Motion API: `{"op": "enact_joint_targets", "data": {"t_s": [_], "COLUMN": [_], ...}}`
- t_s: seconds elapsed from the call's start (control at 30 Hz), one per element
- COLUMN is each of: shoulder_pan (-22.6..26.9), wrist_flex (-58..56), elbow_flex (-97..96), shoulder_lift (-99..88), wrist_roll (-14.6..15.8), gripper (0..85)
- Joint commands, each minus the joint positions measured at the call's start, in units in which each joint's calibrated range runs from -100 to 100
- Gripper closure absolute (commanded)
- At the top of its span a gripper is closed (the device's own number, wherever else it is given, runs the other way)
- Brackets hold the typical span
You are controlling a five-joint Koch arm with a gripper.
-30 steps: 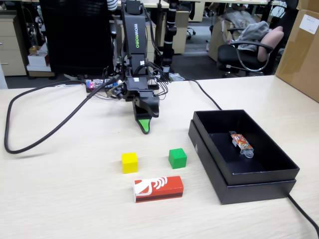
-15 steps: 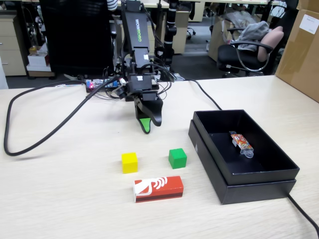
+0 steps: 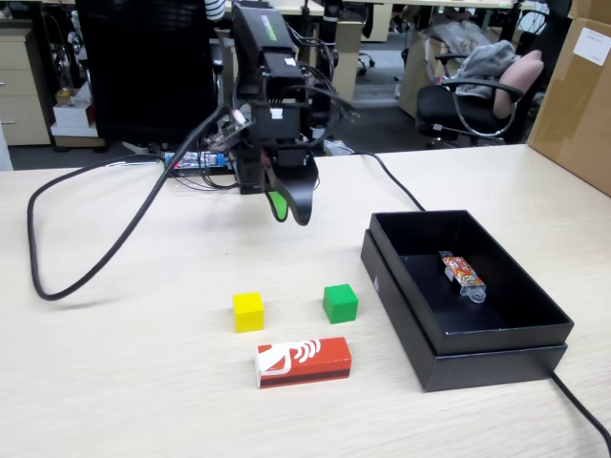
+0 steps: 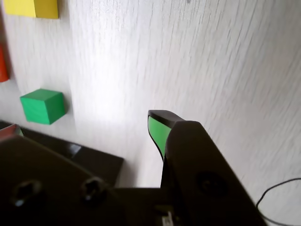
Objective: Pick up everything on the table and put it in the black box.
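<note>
A yellow cube (image 3: 248, 312), a green cube (image 3: 340, 303) and a red block with a white swirl (image 3: 304, 362) lie on the beige table (image 3: 143, 382). The black box (image 3: 449, 343) stands to their right in the fixed view. My gripper (image 3: 284, 205) hangs in the air behind the cubes, holding nothing, its jaws a little apart with a green pad showing. The wrist view shows the gripper (image 4: 87, 129), the green cube (image 4: 43, 106) at left, the yellow cube (image 4: 32, 8) at the top, a sliver of the red block (image 4: 2, 63) and a corner of the box (image 4: 94, 160).
A small multicoloured wrapped item (image 3: 463, 275) lies inside the box. A black cable (image 3: 57, 277) loops over the table's left side, and another (image 3: 582, 410) runs off at the front right. A cardboard carton (image 3: 573, 95) stands at the far right edge.
</note>
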Motion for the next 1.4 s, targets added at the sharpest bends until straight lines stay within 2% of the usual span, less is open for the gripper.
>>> {"op": "enact_joint_targets", "data": {"t_s": [0.0, 0.17, 0.23, 0.87, 1.37], "shoulder_pan": [1.12, 2.15, 2.39, 2.98, 3.27], "wrist_flex": [-10.41, -27.77, -31.05, -31.49, -31.14], "elbow_flex": [12.81, 34.84, 41.46, 70.01, 76.36], "shoulder_lift": [5.61, 20.76, 25.92, 61.72, 76.53], "wrist_roll": [1.17, 2.74, 3.47, 4.00, 5.27], "gripper": [35.4, 34.2, 34.2, 36.3, 37.8]}}
